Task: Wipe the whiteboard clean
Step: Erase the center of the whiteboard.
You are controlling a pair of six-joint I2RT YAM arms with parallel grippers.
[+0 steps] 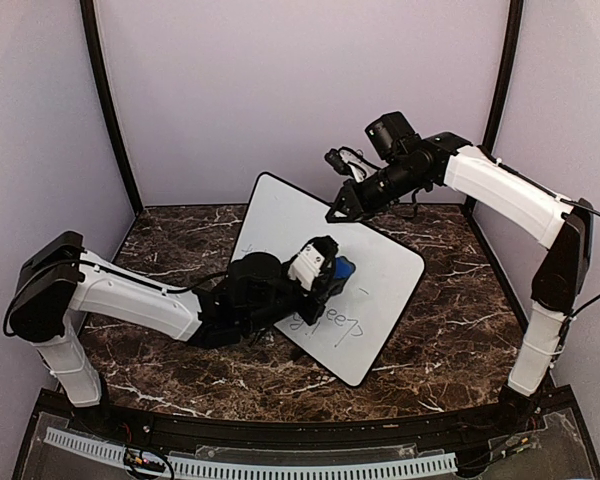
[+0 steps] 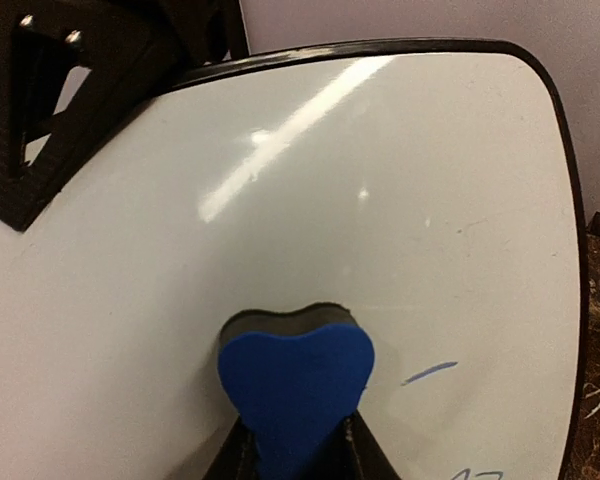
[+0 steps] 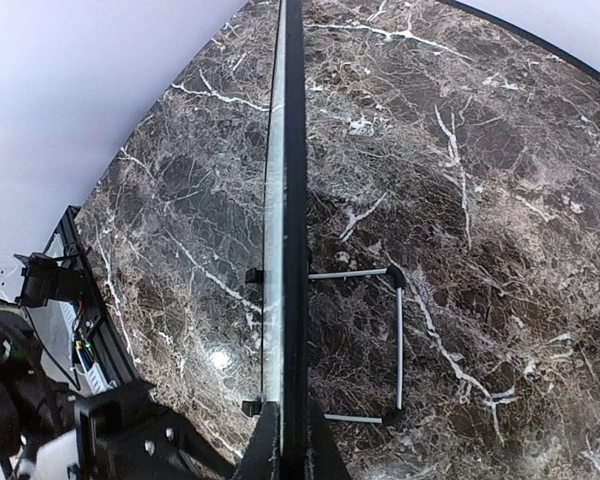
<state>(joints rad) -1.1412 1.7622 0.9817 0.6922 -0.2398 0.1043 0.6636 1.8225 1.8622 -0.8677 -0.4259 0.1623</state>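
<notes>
Blue heart-shaped eraser (image 2: 295,385) on glossy, round-cornered whiteboard (image 2: 380,200).

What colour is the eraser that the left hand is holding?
Blue. The eraser shows best in the left wrist view.

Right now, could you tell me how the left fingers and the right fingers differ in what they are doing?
The left fingers pinch a blue eraser held against the whiteboard's face; the right fingers clamp the whiteboard's far edge. The left fingers sit low over the middle of the board, near the handwriting; the right fingers reach in from the back. Both pairs are shut on something.
</notes>
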